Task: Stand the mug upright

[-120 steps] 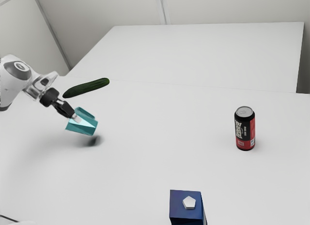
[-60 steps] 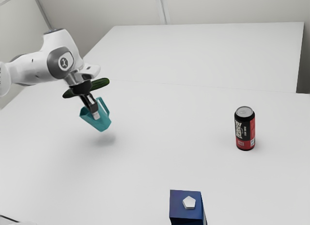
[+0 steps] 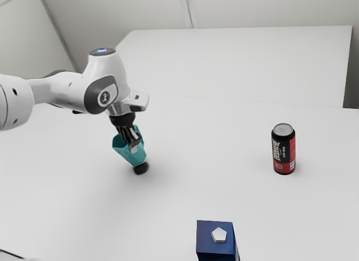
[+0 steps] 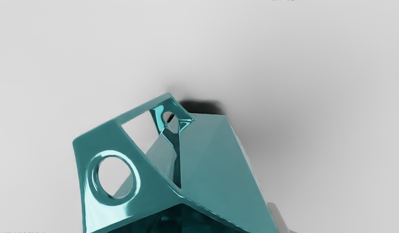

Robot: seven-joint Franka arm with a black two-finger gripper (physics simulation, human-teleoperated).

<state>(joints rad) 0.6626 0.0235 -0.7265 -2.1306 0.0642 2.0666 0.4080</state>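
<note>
Mug [image 3: 130, 156], faceted teal, with an angular, pierced handle [image 4: 105, 142]: hangs tilted in the grip over the white table [image 3: 235, 205], mouth raised toward the exterior view's left, base lowest, above a dark shadow; whether the base touches the table cannot be told. Black two-finger gripper [image 3: 133, 147]: closed on the mug, its fingers parted by what they hold; the exact gap cannot be told. Franka arm [image 3: 105, 84], white and grey: enters from the exterior view's left. Drink can [image 3: 284, 151], black and red, silver top: stands upright, well apart from the mug, toward the exterior view's right. Blue box [image 3: 215, 247]: bears a white pentagon [image 3: 219, 235] on top, nearer the camera.
</note>
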